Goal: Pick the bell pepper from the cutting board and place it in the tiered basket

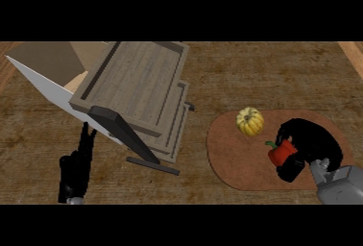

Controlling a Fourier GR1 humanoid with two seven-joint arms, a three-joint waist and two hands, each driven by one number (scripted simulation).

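Two hands show for us: our right hand [305,144], at the lower right of the frame, curls round the red bell pepper [282,153] over the cutting board [234,163], just below right of a yellow squash [249,121]. Our left hand [77,170] rests at the lower left with fingers straight, beside the wooden tiered basket [142,91]. We read no writing anywhere. Bare worktop [284,72] lies between the board's left edge and the basket.

Brown mottled counter [212,67] with pale wood edges.
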